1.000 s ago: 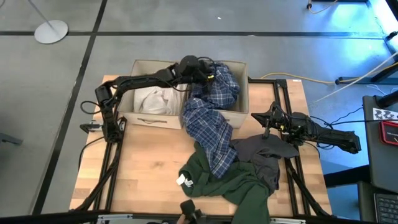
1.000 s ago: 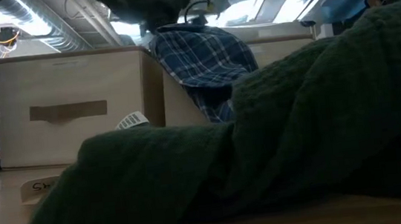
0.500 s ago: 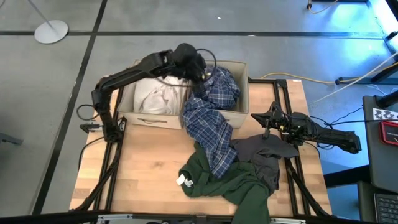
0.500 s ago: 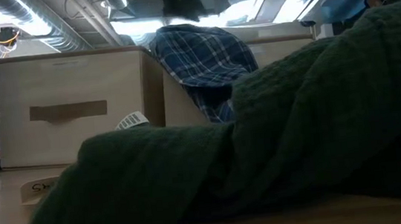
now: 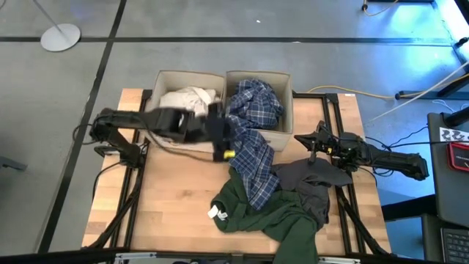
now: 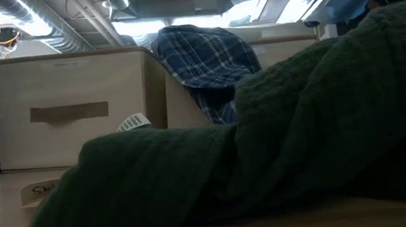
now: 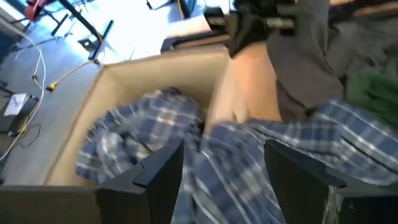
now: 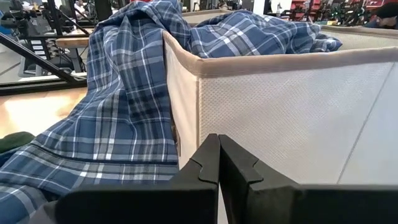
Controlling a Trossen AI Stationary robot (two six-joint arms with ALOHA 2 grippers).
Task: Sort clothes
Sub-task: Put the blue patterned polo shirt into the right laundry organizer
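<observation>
- The left gripper (image 5: 222,139) has moved up and forward from above the boxes to the plaid garment (image 5: 253,139), fingers (image 7: 163,171) spread wide, holding nothing.
- That garment still hangs half out of the right box (image 5: 287,81); its tail needs lifting in.
- The white garment (image 5: 183,99) lies in the left box (image 5: 157,79).
- The right gripper (image 5: 316,141) waits pinched closed and empty, near the dark grey garment (image 5: 308,180) and the green garment (image 5: 256,213).

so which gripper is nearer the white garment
Left. The left gripper hangs by the front of the boxes, just beside the white garment. The right gripper waits farther off, past the plaid shirt.
</observation>
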